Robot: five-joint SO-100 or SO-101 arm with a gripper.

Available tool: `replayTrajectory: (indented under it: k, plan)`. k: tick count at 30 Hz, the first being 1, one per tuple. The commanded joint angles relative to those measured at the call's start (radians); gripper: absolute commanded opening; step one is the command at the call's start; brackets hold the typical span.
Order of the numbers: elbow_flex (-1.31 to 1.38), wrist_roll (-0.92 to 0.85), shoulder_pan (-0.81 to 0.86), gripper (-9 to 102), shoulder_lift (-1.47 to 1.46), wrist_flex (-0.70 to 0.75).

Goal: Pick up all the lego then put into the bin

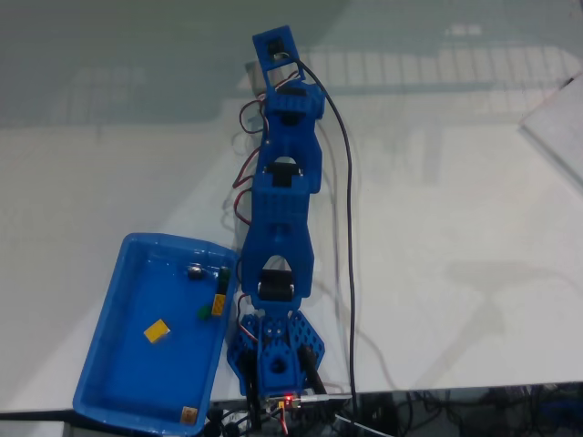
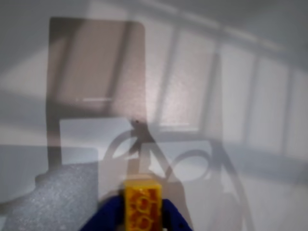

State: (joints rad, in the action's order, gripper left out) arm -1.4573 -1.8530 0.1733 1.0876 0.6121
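A: On the white tabletop (image 1: 437, 237), near its front-left corner in the fixed view — item one?

B: Bin (image 1: 109, 364). Shallow blue plastic tray, glossy, rounded corners, raised rim. It sits just left of the arm's base (image 1: 273, 360).

A: Contents?

B: One yellow brick (image 1: 157, 331), lying flat near the middle of the bin floor. One second yellow brick (image 1: 219, 303) against the right wall, by the far right corner. One dark green brick (image 1: 204, 312), touching or just beside that second yellow one; too small to tell which. One black brick (image 1: 195, 270) near the far wall. One tan square (image 1: 189, 415) at the near right corner.

A: The arm?

B: Blue arm (image 1: 282, 209) with black motors, stretched away from the base toward the far edge of the tabletop. A black cable (image 1: 348, 228) runs along its right side.

A: Gripper?

B: In the wrist view, the gripper (image 2: 142, 211) is at the bottom edge, blue fingers (image 2: 108, 216) closed on a yellow brick, its hollow underside facing the camera. Below it, grey shadows on the pale surface.
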Motion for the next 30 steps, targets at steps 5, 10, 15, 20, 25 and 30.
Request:
replayTrajectory:
  k: [5, 10, 15, 20, 25, 30]
  plan:
    - [0.028, 0.025, -0.005, 0, -0.003, 0.012]
    - [0.023, 0.048, -0.014, 0, 0.003, 0.012]
    - [0.006, 0.206, -0.067, 0, 0.126, 0.012]
    - [-0.057, 0.463, -0.176, 0, 0.433, 0.011]
    - [-0.163, 0.66, -0.322, 0, 0.802, 0.123]
    - [-0.232, 0.732, -0.531, 0, 1.141, 0.426]
